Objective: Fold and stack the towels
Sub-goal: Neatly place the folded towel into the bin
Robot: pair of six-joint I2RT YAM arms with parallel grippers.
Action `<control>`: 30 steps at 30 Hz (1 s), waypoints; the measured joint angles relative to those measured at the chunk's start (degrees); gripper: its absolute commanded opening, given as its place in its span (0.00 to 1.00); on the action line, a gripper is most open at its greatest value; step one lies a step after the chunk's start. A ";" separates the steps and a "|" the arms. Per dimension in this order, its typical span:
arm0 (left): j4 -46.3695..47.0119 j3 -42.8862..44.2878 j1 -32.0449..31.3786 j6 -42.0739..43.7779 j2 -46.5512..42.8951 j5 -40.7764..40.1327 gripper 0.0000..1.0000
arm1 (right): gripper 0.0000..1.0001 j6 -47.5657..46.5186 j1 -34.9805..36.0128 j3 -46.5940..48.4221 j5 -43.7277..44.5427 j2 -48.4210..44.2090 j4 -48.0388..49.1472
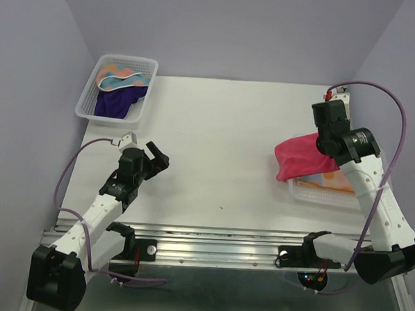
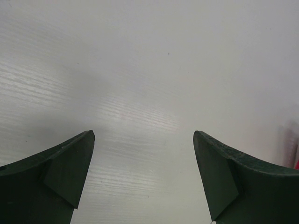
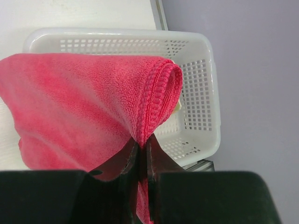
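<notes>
A folded pink-red towel [image 1: 299,157] hangs over the left rim of the right white basket [image 1: 317,196]. My right gripper [image 1: 324,142] is shut on its hemmed edge. In the right wrist view the fingers pinch the pink-red towel [image 3: 79,102] at the gripper [image 3: 143,143], above the basket [image 3: 198,93]. Under it in that basket lies a towel with orange and light blue [image 1: 326,179]. The far-left basket [image 1: 88,100] holds an orange patterned towel [image 1: 121,76] and a dark purple towel [image 1: 120,101]. My left gripper [image 1: 157,155] is open over bare table, its jaws wide with nothing between them [image 2: 144,135].
The white table [image 1: 222,135] is walled by lilac panels at the back and both sides. A metal rail [image 1: 210,234] with the arm bases runs along the near edge. The right arm's purple cable [image 1: 404,131] loops near the right wall.
</notes>
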 measured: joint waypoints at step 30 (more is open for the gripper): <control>2.78 -0.74 0.00 0.92 0.20 3.58 0.99 | 0.01 -11.39 -21.86 -16.72 -2.58 12.50 18.23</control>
